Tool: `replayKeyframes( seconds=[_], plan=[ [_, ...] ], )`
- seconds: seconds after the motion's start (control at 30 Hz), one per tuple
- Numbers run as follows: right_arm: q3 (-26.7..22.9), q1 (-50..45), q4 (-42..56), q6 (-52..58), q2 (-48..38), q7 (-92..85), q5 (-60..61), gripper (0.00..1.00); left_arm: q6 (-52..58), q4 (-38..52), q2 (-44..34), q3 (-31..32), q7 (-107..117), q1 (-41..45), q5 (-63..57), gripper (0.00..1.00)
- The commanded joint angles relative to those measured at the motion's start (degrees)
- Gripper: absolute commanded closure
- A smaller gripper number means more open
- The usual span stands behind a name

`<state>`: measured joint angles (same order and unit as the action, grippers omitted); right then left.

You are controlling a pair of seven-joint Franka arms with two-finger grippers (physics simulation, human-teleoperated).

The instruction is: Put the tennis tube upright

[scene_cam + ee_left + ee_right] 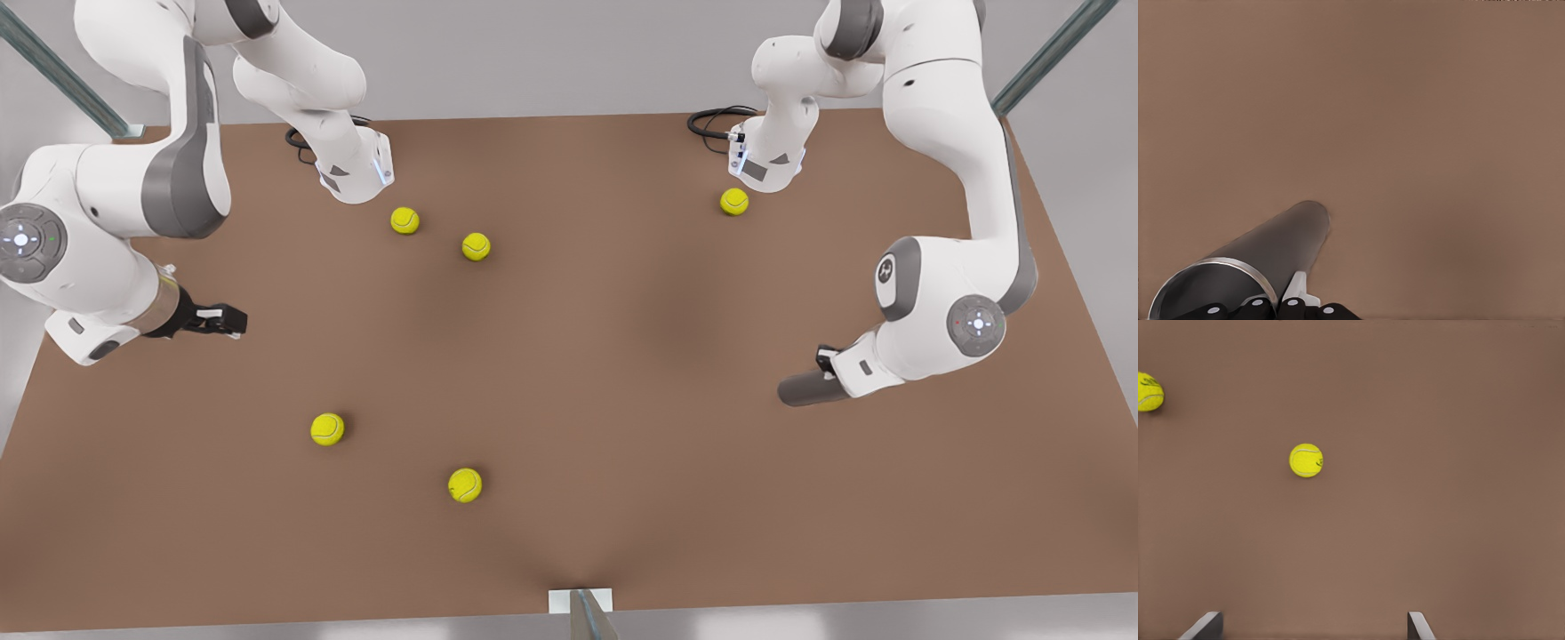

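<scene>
The tennis tube is a dark grey cylinder sticking out from under the arm on the front view's right. In the left wrist view the tennis tube runs away from the camera, silvery rim end nearest, far end down at the table. My left gripper is shut on it near the rim end; one white fingertip shows beside the tube. My right gripper waits on the front view's left, above the table, its fingers spread open around nothing.
Several yellow-green tennis balls lie on the brown table: two at the back left, one by the far arm base, two nearer the front. A ball lies ahead of my right gripper.
</scene>
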<state>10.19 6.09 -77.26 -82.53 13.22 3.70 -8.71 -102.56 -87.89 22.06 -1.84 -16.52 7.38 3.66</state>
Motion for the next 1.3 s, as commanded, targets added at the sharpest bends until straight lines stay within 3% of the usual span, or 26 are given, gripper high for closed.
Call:
replayKeyframes(
  seconds=[0.0,0.4,0.5,0.53,1.27],
  plan=[
    [0.0,-0.1,-0.1,0.0,0.0,0.0,0.0,0.0,0.0,-0.1,0.1,0.0,0.1,0.0,0.1,0.79],
    [-0.1,-0.8,0.0,0.4,0.0,0.0,-0.5,0.0,-1.9,-0.6,1.9,0.0,0.8,0.0,0.2,0.78],
    [-0.1,-0.8,0.0,0.2,0.0,0.1,-0.6,0.0,-2.0,-0.6,1.9,0.0,0.8,0.0,0.2,0.12],
    [-0.1,-0.8,0.0,0.2,0.0,0.2,-0.6,0.0,-1.9,-0.6,1.9,0.1,0.8,0.0,0.2,0.01],
    [-0.1,-0.7,0.0,0.2,0.0,0.1,-0.9,0.0,0.1,-0.6,-0.4,0.4,2.9,0.6,0.0,0.0]
  ],
)
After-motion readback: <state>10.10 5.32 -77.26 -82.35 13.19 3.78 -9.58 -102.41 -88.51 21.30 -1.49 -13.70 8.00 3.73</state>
